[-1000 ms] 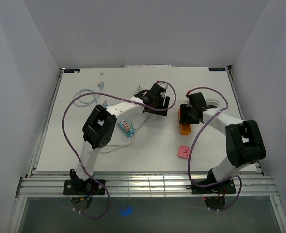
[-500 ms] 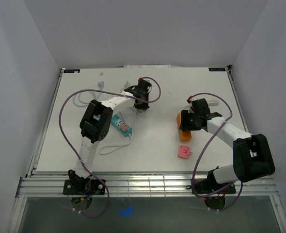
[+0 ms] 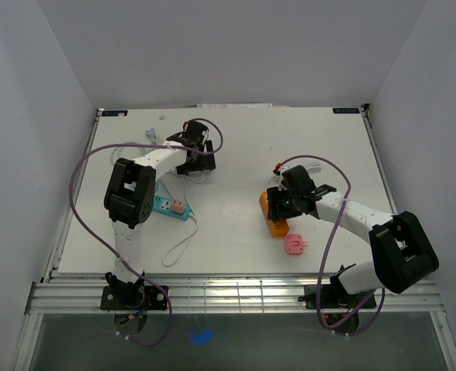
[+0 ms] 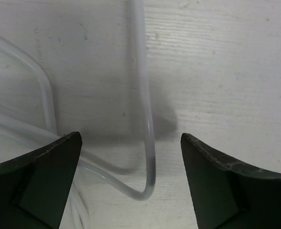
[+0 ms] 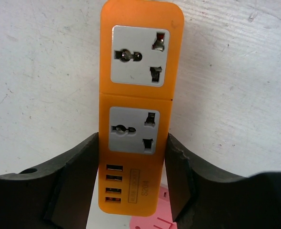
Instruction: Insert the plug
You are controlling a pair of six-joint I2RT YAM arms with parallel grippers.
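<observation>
Fingers [image 4: 40,176] of your left claw [image 4: 131,143] stand wide apart, low over the table [image 4: 226,57], and grip nothing. A bend of white cable [image 4: 147,119] lies flat on the surface between them, and neither finger touches it. From above you see this claw a little left of centre on the table. The plug [image 3: 151,134], a small pale thing you can barely make out, lies just to its left near the far edge, apart from the claw. Your right claw [image 5: 133,143] is closed on the orange strip [image 5: 135,62], with one finger pressed against each long side close to the end with the USB ports. The strip lies flat, right of centre, with its two sockets facing up. A pink adapter [image 3: 294,244] sits just beside the USB end; you cannot tell whether they touch. A blue strip [image 3: 171,205] lies beside your left arm, and its white cord trails toward the near edge.
</observation>
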